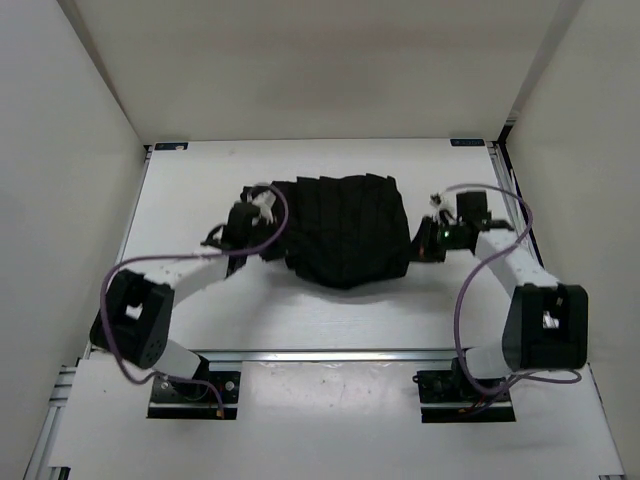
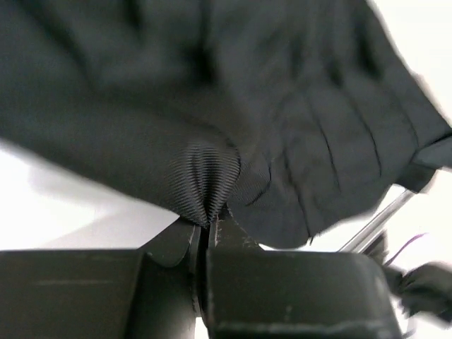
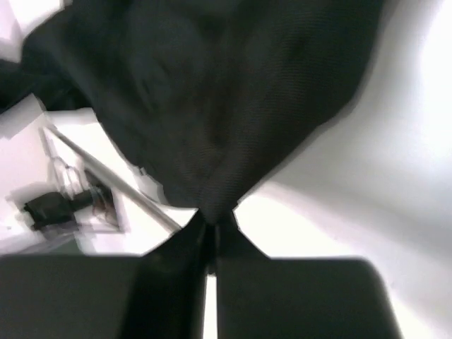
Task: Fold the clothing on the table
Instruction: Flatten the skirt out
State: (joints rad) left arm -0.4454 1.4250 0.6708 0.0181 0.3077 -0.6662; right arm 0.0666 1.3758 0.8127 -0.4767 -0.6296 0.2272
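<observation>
The clothing point(image 1: 345, 230) is a black pleated garment lying bunched in the middle of the white table point(image 1: 300, 320). My left gripper point(image 1: 262, 232) is shut on its left edge; in the left wrist view the ribbed cloth point(image 2: 205, 176) is pinched into the closed jaws of the left gripper point(image 2: 210, 224) and fans out beyond them. My right gripper point(image 1: 415, 245) is shut on the right edge; in the right wrist view the fabric point(image 3: 212, 113) narrows to a point between the closed jaws of the right gripper point(image 3: 214, 220), lifted a little off the white surface.
White walls enclose the table on three sides. Metal rails point(image 1: 330, 355) run along its near edge by the arm bases point(image 1: 195, 390) point(image 1: 465, 392). Purple cables point(image 1: 275, 225) loop over both arms. The left arm's base point(image 3: 60, 205) shows in the right wrist view.
</observation>
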